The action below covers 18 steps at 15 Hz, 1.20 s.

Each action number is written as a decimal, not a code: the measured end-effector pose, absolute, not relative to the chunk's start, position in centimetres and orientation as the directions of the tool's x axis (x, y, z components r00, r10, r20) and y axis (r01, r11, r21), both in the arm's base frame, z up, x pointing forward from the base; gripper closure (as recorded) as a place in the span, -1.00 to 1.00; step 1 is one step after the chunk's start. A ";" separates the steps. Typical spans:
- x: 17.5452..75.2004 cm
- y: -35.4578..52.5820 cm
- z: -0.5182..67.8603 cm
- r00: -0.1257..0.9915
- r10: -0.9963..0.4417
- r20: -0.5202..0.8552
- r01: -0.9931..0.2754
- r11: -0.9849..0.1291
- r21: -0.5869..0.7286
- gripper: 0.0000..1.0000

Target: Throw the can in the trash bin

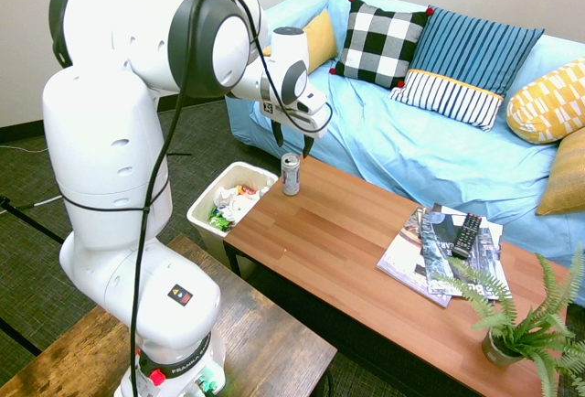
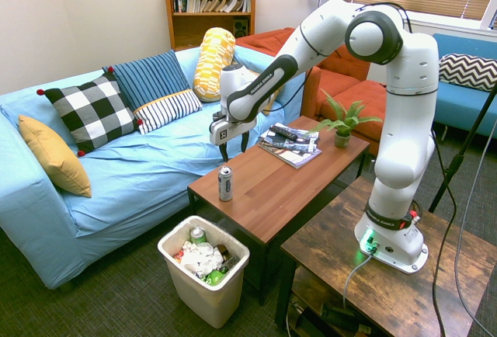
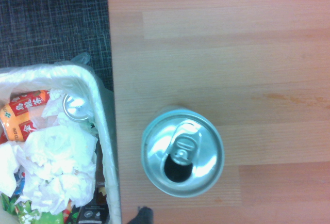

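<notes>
The can [image 1: 291, 175] [image 2: 225, 183] is a slim silver drink can standing upright near the end of the wooden coffee table [image 1: 366, 260] [image 2: 283, 185]. Seen from above in the wrist view, the can [image 3: 182, 152] shows its opened top. My gripper [image 1: 292, 138] [image 2: 234, 146] hangs open a short way above the can, fingers pointing down, holding nothing. The trash bin [image 1: 203, 207] [image 2: 203, 294] stands on the floor just past the table's end, with white crumpled paper, green scraps and another can inside; the trash bin [image 3: 100, 110] also fills one side of the wrist view.
Magazines [image 1: 439, 251] [image 2: 289, 141] with a black remote [image 1: 467, 233] lie further along the table, and a small potted fern [image 1: 521, 324] [image 2: 339, 123] stands at its far end. A blue sofa [image 1: 430, 145] [image 2: 116, 174] with cushions runs along the table's far side.
</notes>
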State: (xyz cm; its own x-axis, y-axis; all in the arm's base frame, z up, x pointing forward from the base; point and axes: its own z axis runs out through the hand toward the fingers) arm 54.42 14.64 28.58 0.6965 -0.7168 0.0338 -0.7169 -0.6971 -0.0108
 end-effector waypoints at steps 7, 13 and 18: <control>55.1 15.9 25.6 0.650 -0.759 0.013 -0.760 -0.650 0.000 -1.00; 55.2 16.0 22.8 0.635 -0.773 0.007 -0.773 -0.635 0.010 -1.00; 56.6 15.5 21.1 0.620 -0.785 0.003 -0.784 -0.620 0.020 -1.00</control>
State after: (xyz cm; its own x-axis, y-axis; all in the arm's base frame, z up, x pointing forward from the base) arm 56.56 15.51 21.13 0.6200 -0.7846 0.0034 -0.7845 -0.6198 0.0200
